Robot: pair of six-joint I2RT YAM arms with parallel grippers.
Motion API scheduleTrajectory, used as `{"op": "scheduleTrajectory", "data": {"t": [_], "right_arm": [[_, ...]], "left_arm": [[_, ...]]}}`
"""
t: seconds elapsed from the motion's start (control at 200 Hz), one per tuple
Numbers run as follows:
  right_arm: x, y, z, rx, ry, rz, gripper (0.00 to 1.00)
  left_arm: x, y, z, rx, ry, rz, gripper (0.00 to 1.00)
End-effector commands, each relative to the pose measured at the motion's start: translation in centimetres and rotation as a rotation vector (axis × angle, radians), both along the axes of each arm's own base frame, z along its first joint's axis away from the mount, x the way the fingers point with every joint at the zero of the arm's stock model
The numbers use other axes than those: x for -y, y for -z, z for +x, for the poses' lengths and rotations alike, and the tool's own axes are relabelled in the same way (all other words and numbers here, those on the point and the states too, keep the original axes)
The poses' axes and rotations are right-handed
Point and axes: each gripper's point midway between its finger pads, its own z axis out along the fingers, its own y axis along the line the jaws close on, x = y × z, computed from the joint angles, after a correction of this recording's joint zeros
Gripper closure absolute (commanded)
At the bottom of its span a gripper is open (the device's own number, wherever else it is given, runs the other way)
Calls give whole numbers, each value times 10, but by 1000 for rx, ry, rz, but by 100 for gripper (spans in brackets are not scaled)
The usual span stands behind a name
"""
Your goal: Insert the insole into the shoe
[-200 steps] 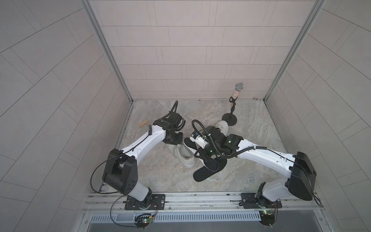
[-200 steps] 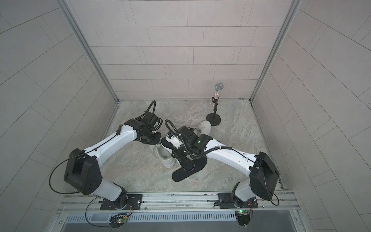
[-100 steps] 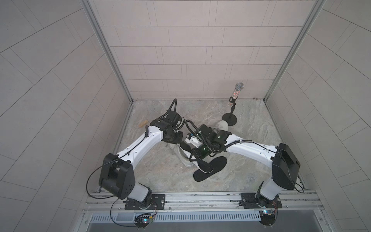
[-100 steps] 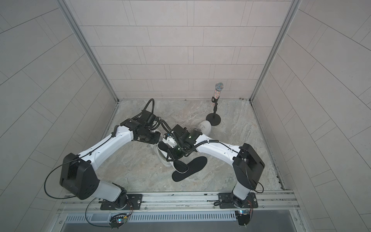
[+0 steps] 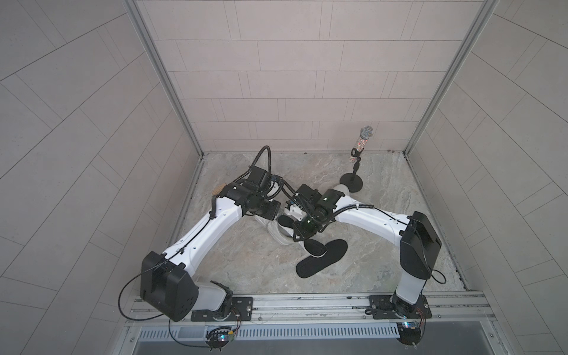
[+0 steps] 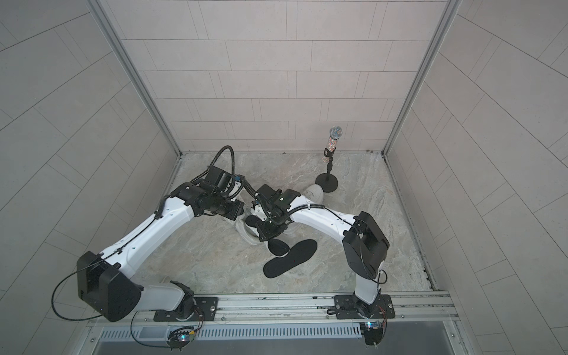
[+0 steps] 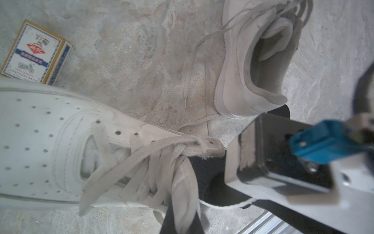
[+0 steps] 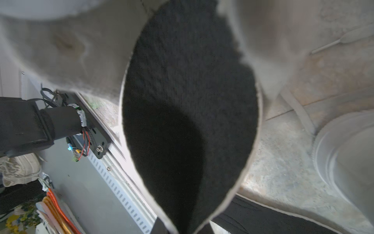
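A white laced shoe (image 5: 278, 236) (image 7: 46, 141) lies mid-floor, partly hidden under both arms. My left gripper (image 5: 273, 215) (image 7: 183, 219) is shut on the shoe's tongue (image 7: 185, 188), holding it up from the opening. My right gripper (image 5: 300, 241) (image 8: 183, 230) is shut on a black insole (image 5: 313, 247) (image 8: 188, 111), pinched into a fold. The insole's front end (image 6: 252, 220) (image 7: 210, 176) sits inside the shoe's opening, and its heel end sticks out toward the front rail.
A second black insole (image 5: 324, 258) (image 8: 267, 219) lies flat in front of the shoe. A second white shoe (image 5: 341, 190) (image 7: 242, 66) lies behind my right arm, near a microphone stand (image 5: 353, 184). A card box (image 7: 34, 54) lies by the left wall.
My right arm has drawn in toward the shoe and carried the insole's front end further into the opening. The left gripper has kept its hold on the tongue.
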Motion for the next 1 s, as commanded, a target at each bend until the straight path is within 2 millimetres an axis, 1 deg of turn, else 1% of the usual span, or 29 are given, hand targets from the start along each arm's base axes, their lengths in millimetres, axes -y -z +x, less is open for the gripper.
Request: {"op": "scheduleTrajectory", "data": {"t": [0.0,0.17,0.25,0.325,0.445,0.585,0.74,0.881,0.996], "right_arm": [[4,-2,20,139,-25,-69,83],[-14,-9,29,321,-110,-24,83],[-17,-9,34,383,-120,6,83],[-17,-9,38,442,-125,37,82],[-16,-20,40,531,-140,89,83],[-11,-32,33,648,-210,155,84],[-9,-41,29,782,-275,217,83],[-9,-33,33,801,-343,154,83],[-7,-17,37,792,-408,35,82]], "left_arm": [[26,-36,-11,61,127,-131,100],[30,-31,-7,38,95,-168,100],[29,-29,-4,12,61,-176,100],[31,-29,-3,-11,47,-197,100],[29,-24,-1,-35,25,-198,100],[24,-20,0,-60,5,-217,100],[29,-25,-1,-74,19,-260,100],[34,-28,-2,-89,20,-292,100],[33,-29,-3,-92,14,-288,100]]}}
